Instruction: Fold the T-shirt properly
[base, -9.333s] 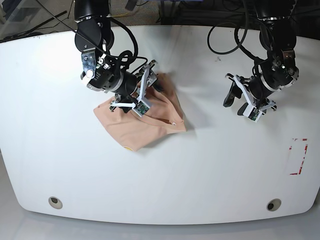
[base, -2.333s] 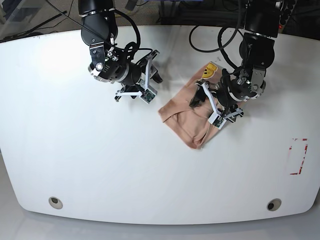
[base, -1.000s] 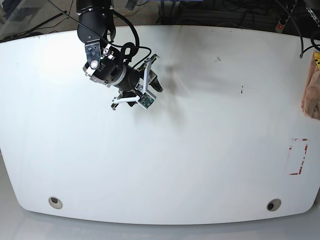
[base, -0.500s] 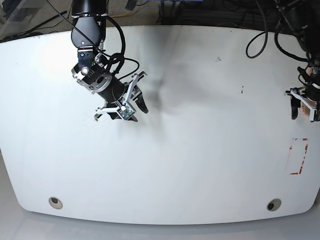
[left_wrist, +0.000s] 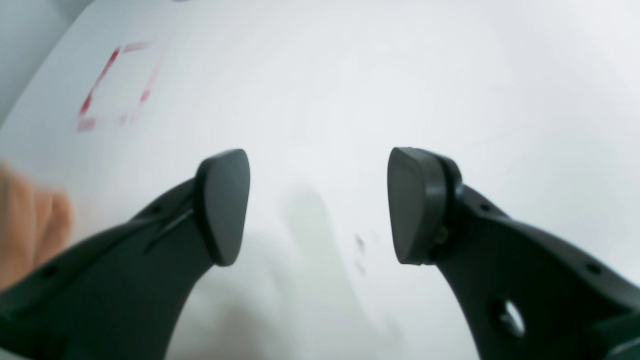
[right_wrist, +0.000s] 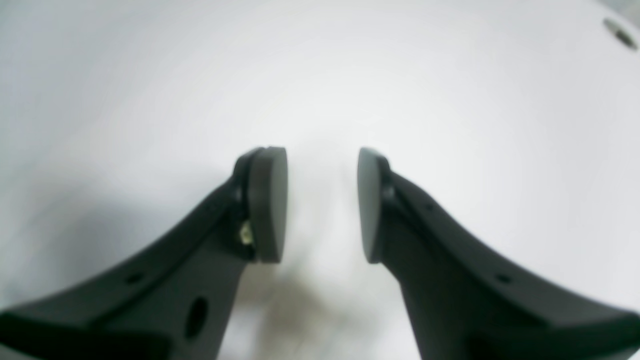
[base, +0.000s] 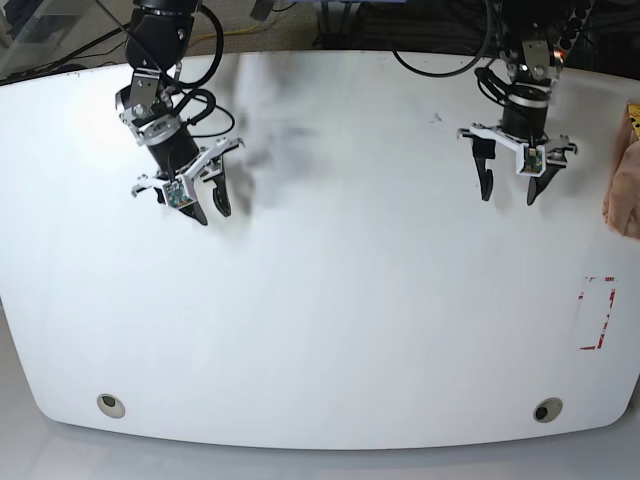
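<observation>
The peach T-shirt (base: 624, 196) lies bunched at the table's far right edge, partly cut off by the base view. A blurred strip of it shows at the left edge of the left wrist view (left_wrist: 25, 220). My left gripper (base: 510, 194) hangs open above bare table, well left of the shirt, with nothing between its pads (left_wrist: 317, 205). Far away at the back left, my right gripper (base: 211, 210) is also open and holds nothing; the right wrist view (right_wrist: 320, 205) shows a narrower gap over white table.
A red tape rectangle (base: 597, 312) marks the table near the right edge, also seen in the left wrist view (left_wrist: 120, 85). Two round holes (base: 111, 404) (base: 546, 409) sit near the front edge. A yellow item (base: 633, 112) peeks in at the right border.
The left arm has swung from the far right edge back toward the table's rear middle, open and away from the shirt. The right arm has moved left and back.
</observation>
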